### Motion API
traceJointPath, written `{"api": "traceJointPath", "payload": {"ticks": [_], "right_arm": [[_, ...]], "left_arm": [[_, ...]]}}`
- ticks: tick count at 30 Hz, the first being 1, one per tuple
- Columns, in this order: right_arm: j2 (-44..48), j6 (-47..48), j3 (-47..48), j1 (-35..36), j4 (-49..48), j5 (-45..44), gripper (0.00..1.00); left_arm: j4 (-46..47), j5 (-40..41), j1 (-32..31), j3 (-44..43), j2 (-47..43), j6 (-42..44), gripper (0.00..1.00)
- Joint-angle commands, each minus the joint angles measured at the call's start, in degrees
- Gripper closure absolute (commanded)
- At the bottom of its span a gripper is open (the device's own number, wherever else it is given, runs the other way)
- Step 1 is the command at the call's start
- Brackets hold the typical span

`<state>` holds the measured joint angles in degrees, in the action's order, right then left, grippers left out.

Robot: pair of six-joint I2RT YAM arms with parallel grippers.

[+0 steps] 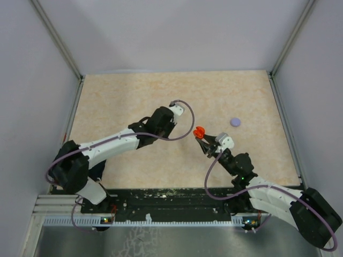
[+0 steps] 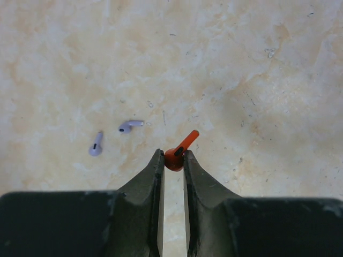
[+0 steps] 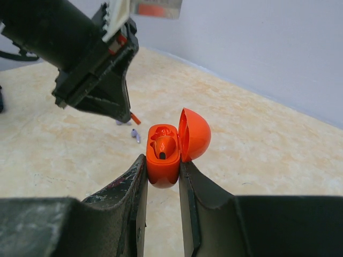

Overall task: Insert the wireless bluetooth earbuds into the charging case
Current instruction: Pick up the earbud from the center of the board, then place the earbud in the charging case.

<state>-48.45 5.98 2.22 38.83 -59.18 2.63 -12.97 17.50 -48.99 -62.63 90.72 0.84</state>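
My left gripper (image 2: 173,156) is shut on a red earbud (image 2: 186,143), pinching its head at the very fingertips while the stem sticks out up and to the right above the table. In the right wrist view that gripper (image 3: 128,114) hangs just left of and beyond the case, with the earbud (image 3: 135,119) at its tip. My right gripper (image 3: 162,160) is shut on the red charging case (image 3: 163,172), held off the table. Its lid (image 3: 194,134) stands open to the right. One red earbud (image 3: 164,145) sits inside, and the slot behind it is empty.
Two greyish-purple earbuds (image 2: 96,144) (image 2: 130,125) lie on the beige table (image 2: 257,80) to the left of the left fingers. A round greyish-purple disc (image 1: 235,122) rests at the table's right. Grey walls enclose the table.
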Motion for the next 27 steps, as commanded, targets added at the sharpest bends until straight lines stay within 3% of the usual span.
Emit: {"api": "traceJointPath", "payload": {"ticks": [1, 7, 11, 27], "right_arm": [[-0.7, 0.2, 1.6, -0.2, -3.0, 3.2, 1.0], [-1.4, 0.1, 2.1, -0.1, -3.0, 6.3, 1.0], [-1.8, 0.1, 2.3, -0.1, -3.4, 8.5, 1.0], [-4.7, -0.2, 2.4, -0.2, -6.9, 15.2, 1.0]], "left_arm": [[-2.4, -1.9, -0.1, 1.0, -6.5, 10.6, 0.9], [-2.9, -7.2, -1.4, 2.4, -15.2, 21.8, 0.91], [-2.7, -13.1, -1.9, 3.4, -18.8, 28.0, 0.97], [-6.0, -19.7, -9.2, 2.7, -21.7, 52.7, 1.0]]}}
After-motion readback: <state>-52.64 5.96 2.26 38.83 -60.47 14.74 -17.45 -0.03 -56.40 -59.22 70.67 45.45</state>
